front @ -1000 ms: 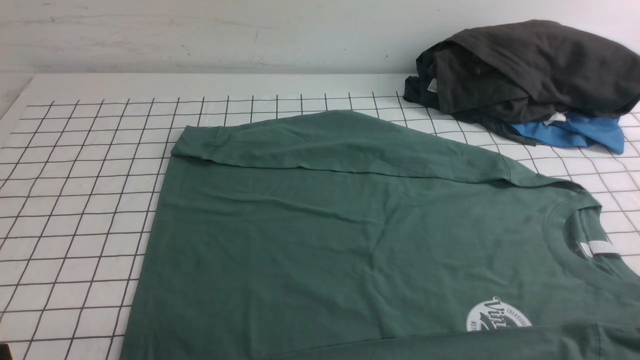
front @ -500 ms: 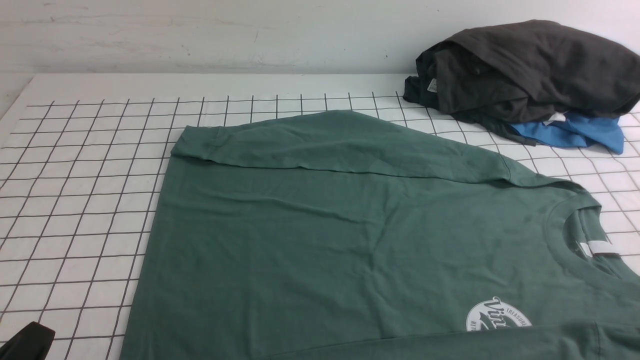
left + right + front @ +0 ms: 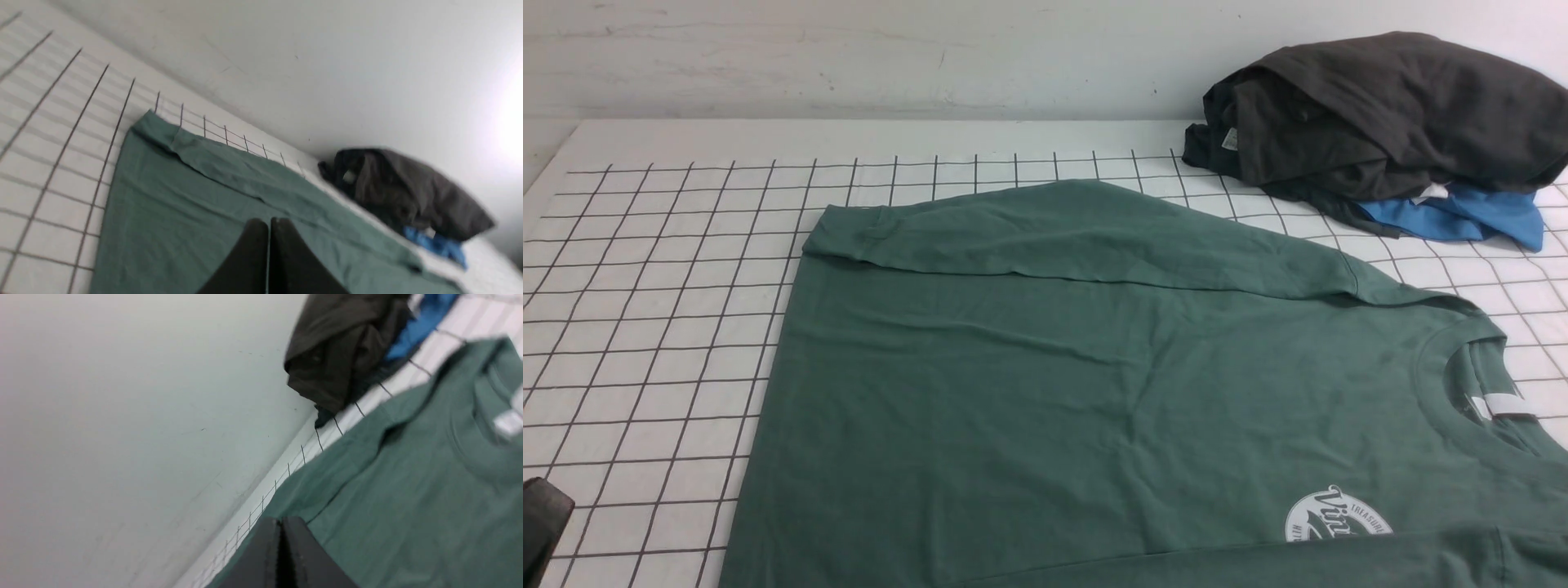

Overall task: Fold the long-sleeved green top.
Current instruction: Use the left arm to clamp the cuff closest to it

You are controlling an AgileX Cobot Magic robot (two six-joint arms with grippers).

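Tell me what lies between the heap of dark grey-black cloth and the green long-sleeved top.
Front view: only a bare strip of the white tabletop with black grid lines separates them.

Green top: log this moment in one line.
top: spread, sleeves folded in | left gripper: shut, empty | right gripper: shut, empty

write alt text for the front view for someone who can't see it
A green long-sleeved top lies spread on a grid-lined table, collar to the right, beyond it a dark heap of clothes.
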